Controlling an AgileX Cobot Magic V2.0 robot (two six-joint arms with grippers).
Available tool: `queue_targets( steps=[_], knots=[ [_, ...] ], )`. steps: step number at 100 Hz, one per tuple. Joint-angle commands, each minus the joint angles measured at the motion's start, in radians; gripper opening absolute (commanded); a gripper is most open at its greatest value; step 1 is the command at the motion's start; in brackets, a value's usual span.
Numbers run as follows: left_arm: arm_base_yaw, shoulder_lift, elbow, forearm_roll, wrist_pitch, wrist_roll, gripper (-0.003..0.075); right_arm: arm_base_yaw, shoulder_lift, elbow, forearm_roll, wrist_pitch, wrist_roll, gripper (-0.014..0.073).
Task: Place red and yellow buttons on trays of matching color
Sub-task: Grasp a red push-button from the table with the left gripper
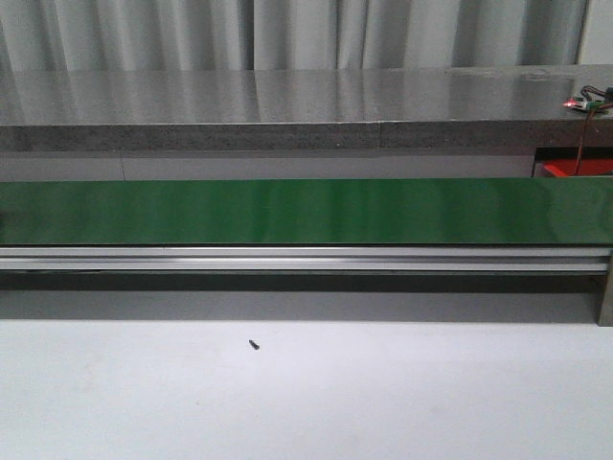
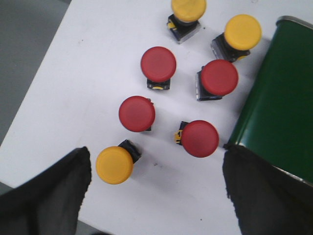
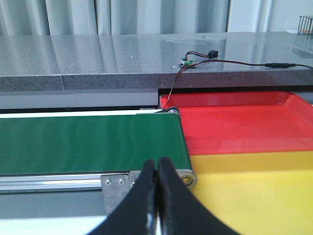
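In the left wrist view, several red buttons [image 2: 137, 113] [image 2: 200, 138] [image 2: 158, 64] and three yellow buttons [image 2: 114, 165] [image 2: 243, 32] [image 2: 188, 8] stand on a white table [image 2: 98, 63]. My left gripper [image 2: 157, 183] hangs open above them, and the nearest yellow button lies just inside one finger. In the right wrist view, a red tray [image 3: 244, 122] and a yellow tray [image 3: 259, 191] sit past the end of the green conveyor belt [image 3: 88, 142]. My right gripper [image 3: 157, 169] is shut on nothing in front of the belt's end roller. Neither gripper appears in the front view.
The green belt [image 1: 306, 211] runs across the front view on an aluminium frame [image 1: 306, 259], with a grey stone ledge [image 1: 287, 105] behind. A small dark screw [image 1: 254, 344] lies on the white table. Wires with a small board [image 3: 195, 58] rest on the ledge above the red tray.
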Motion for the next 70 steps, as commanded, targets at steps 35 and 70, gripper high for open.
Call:
queue_targets(
  steps=[35, 70],
  knots=[
    [0.024, 0.140, -0.028, -0.013, -0.066, 0.108, 0.0547, 0.002, -0.018, -0.018, -0.004, -0.082, -0.001, -0.0067],
    [0.023, 0.216, -0.028, 0.010, -0.110, 0.130, 0.0547, 0.002, -0.018, -0.018, -0.004, -0.082, -0.001, -0.0067]
  ],
)
